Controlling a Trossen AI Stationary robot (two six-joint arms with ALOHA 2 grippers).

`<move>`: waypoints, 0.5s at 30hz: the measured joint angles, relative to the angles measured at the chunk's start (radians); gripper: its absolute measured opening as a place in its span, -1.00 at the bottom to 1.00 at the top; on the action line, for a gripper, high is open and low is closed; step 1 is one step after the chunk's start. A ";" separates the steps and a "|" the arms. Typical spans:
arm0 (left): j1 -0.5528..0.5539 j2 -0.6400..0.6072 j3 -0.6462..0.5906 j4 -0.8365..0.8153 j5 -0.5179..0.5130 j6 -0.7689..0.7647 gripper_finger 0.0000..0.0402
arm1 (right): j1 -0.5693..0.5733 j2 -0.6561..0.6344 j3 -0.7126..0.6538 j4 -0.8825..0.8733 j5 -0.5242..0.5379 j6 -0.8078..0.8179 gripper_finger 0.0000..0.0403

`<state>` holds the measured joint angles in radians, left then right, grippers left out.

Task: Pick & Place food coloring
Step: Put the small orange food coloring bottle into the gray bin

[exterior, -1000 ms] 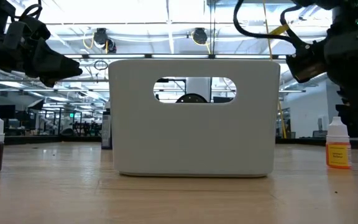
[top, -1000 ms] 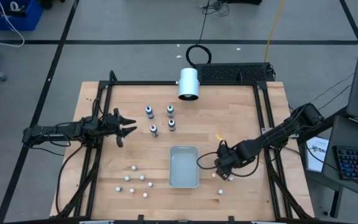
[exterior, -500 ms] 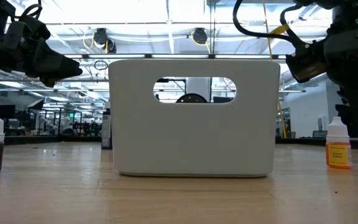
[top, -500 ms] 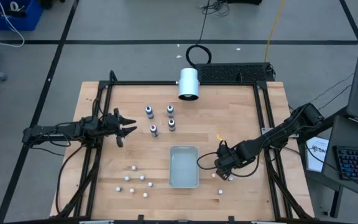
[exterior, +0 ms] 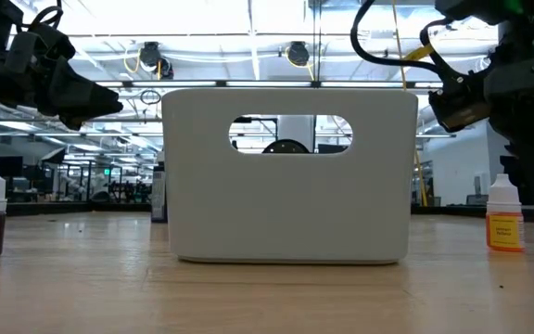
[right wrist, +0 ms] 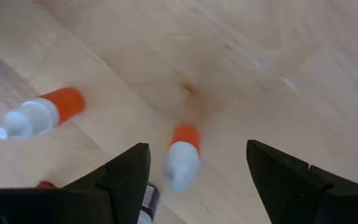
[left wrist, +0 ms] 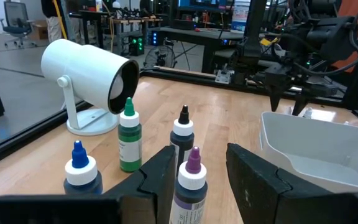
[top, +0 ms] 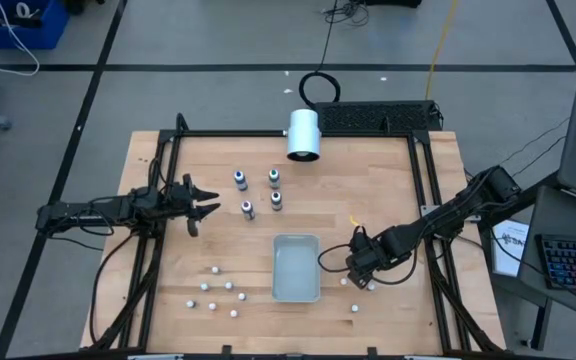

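Left pincer [top: 208, 208] hovers partly open, empty, just beside the food coloring [top: 248, 209]. Right pincer [top: 353, 268], partly open and empty, sits right of the white bin [top: 296, 267].

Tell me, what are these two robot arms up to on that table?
They are sorting small food coloring bottles, four of which stand upright together near a white bin. The left gripper hovers open just beside that group, lined up with the purple-capped bottle, holding nothing. The right gripper hangs open on the bin's other side, over a few orange-banded bottles. The bin looks empty.
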<state>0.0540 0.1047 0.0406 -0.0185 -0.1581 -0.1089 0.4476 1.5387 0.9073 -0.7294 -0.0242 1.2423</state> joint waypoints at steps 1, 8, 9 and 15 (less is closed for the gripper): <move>0.000 0.000 0.000 0.000 0.000 0.000 -0.27 | 0.000 0.000 0.000 0.003 0.000 0.000 0.26; 0.000 0.000 0.000 0.000 0.000 0.000 -0.27 | 0.000 0.000 0.000 0.008 -0.004 -0.002 0.26; 0.000 0.000 0.000 0.000 0.000 0.000 -0.27 | 0.000 0.000 0.000 0.008 -0.004 -0.002 0.25; 0.000 0.000 0.000 0.000 0.000 0.000 -0.27 | 0.000 0.000 0.000 0.008 -0.006 -0.004 0.10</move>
<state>0.0538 0.1047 0.0406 -0.0185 -0.1581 -0.1089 0.4473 1.5387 0.9070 -0.7216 -0.0302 1.2379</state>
